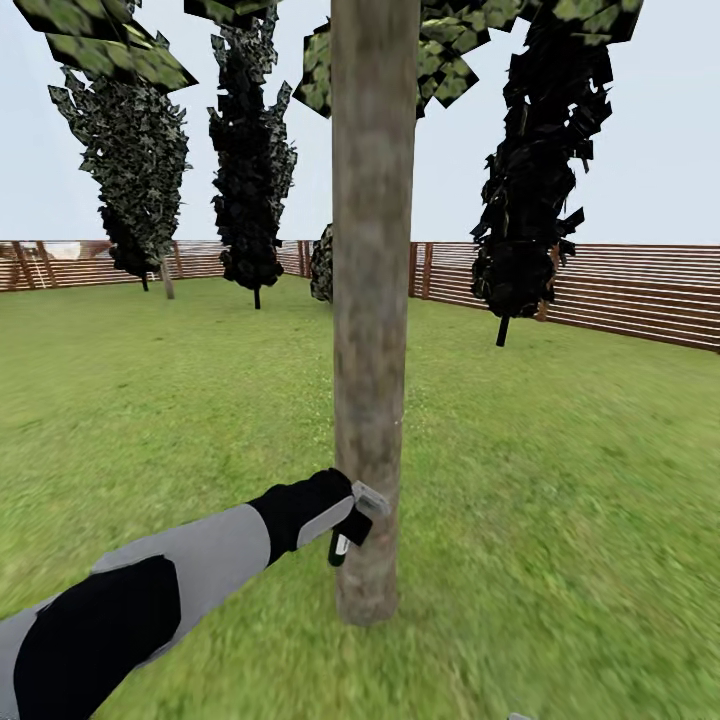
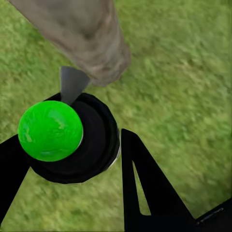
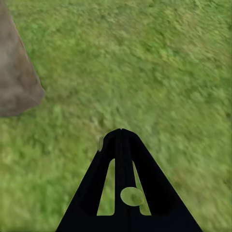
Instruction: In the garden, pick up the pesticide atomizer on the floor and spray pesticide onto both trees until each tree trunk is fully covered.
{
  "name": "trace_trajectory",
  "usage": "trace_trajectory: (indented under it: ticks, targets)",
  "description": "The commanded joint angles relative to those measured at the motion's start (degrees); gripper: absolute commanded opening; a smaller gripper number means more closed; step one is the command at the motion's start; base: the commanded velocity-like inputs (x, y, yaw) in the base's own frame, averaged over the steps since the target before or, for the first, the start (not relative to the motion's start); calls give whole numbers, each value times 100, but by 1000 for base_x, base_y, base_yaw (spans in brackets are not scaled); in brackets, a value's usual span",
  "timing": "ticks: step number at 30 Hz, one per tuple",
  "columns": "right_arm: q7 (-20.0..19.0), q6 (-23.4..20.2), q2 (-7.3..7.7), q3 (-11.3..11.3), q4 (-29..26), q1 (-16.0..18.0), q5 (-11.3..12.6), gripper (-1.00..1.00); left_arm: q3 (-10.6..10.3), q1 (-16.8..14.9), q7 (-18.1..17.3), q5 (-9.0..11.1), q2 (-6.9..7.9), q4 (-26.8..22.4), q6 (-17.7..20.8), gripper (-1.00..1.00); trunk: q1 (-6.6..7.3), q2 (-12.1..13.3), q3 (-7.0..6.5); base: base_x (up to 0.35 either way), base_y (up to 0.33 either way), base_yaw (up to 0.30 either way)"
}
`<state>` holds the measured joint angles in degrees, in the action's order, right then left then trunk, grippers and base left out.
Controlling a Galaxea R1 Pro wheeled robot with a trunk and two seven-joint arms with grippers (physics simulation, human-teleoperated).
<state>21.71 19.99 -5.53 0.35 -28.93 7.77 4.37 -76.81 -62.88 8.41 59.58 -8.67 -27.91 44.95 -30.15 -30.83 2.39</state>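
The garden lawn (image 1: 560, 480) spreads green across the head view, ringed by a brown slatted fence (image 1: 640, 290) under a pale sky. A tree trunk (image 1: 372, 300), mottled grey-brown and upright, rises straight in front of the robot from the grass into a canopy of flat green leaves (image 1: 100, 40) at the top of the picture; a second, thinner trunk (image 1: 166, 278) stands far off by the fence at the left. Three narrow dark cypress-like trees (image 1: 250, 160) stand behind, two at the left and one at the right. The left arm (image 1: 170, 580), grey and black, reaches up from the lower left toward the base of the near trunk, and the left pincer (image 1: 352, 522) sits just beside the bark, low on the trunk. In the left wrist view the pincer is closed on the pesticide atomizer (image 2: 72, 137): a black round body topped by a bright green ball, held between the two black fingers (image 2: 145, 183), with a grey nozzle piece pointing at the trunk, whose foot meets the grass just beyond it. Whether the nozzle touches the bark cannot be told. The right wrist view shows the right pincer (image 3: 122, 133) with its black fingers pressed together and nothing between them, over grass, with the foot of the trunk near the picture's edge. No writing or label can be read on the atomizer or anywhere else.
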Motion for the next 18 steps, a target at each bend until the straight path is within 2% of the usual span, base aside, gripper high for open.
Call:
trace_trajectory:
  ticks: [1,4,7,15,18]
  targets:
    - [0,35,-1,6,2,5,46,-100,-32,-18,42,59,3,-10,-56,-100,-3,-11,12,0,0,0]
    - [0,36,-1,8,1,5,46,-100,-31,-54,47,56,-4,-12,-245,-100,-3,-11,12,0,0,0]
    - [0,32,-1,9,1,5,46,-100,-21,-248,70,85,-1,15,-338,-100,-3,-11,12,0,0,0]
    - [0,36,-1,9,1,5,46,-100,0,-558,128,128,-24,95,-372,-100,-3,-11,12,0,0,0]
    - [0,37,-1,9,1,5,46,-100,85,-594,122,162,-22,237,-373,-100,-3,-11,12,0,0,0]
